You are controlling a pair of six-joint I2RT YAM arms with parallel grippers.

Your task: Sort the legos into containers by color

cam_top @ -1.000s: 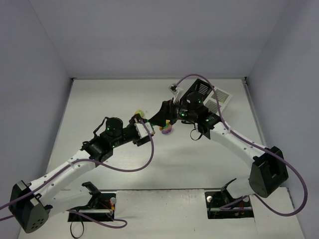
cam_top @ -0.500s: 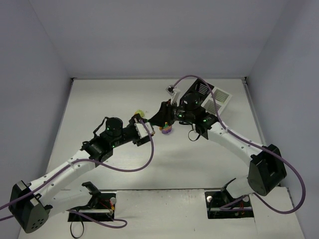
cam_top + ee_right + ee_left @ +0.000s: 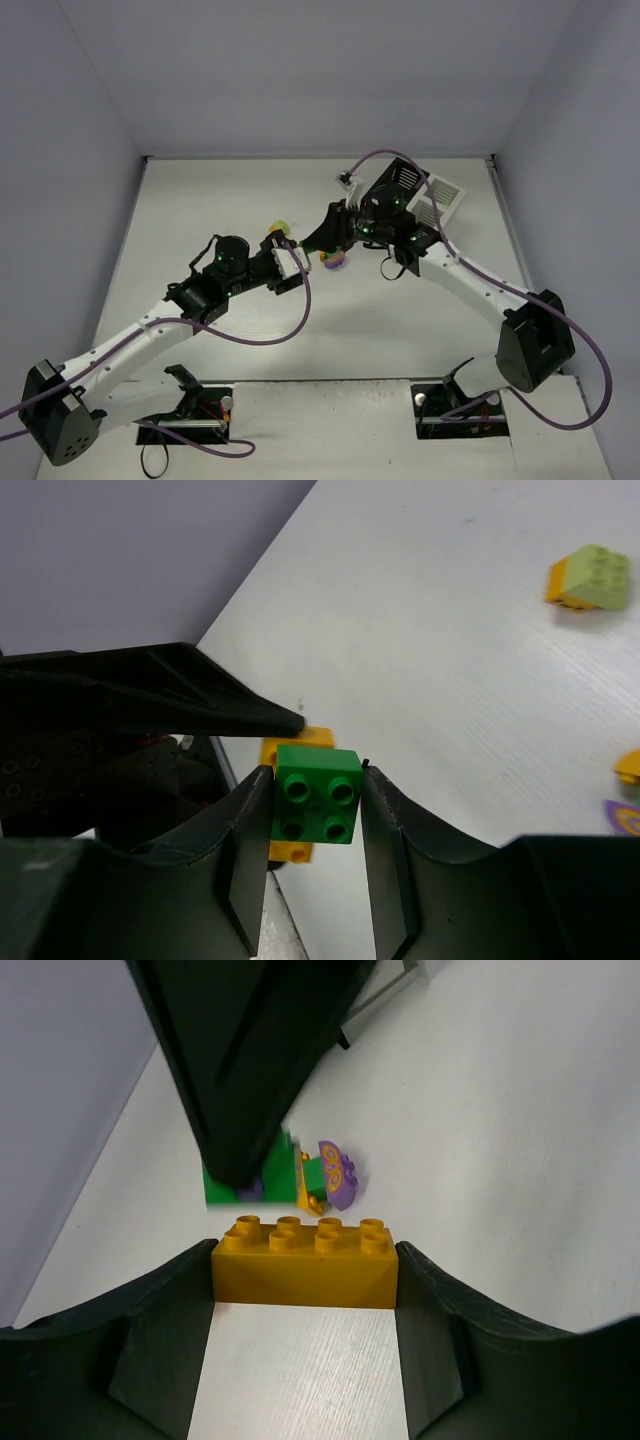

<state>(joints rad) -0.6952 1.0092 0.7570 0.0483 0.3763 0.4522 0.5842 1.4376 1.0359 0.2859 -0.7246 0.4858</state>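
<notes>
So far, we judge the sorting to be somewhere in the middle, with two bricks in hand and neither delivered. The left gripper (image 3: pixel 304 1260) pinches an orange brick (image 3: pixel 305 1272), its fingers pressed against the two short ends. The right gripper (image 3: pixel 316 800) has its jaws closed on a green brick (image 3: pixel 318 795), one finger flat on each side. Both bricks are over the middle of the table (image 3: pixel 200 200), close to each other and short of the bins (image 3: pixel 440 197) at the far right.

What the bins already contain we cannot tell, since the right arm covers part of them and their insides are not visible. Loose pieces lie on the table: a lime-and-orange stacked brick (image 3: pixel 588 577) and a small purple rounded piece (image 3: pixel 338 1173) with green and orange on it, just beside the green brick. So we reckon both held bricks have yet to be carried and dropped, and then these others picked up.

The orange brick is the long one. Its long axis runs straight across from finger to finger, crosswise to the left gripper's reach, studs on its upper face. The green brick is square, so it has no long axis, and its studs face the right wrist camera.
</notes>
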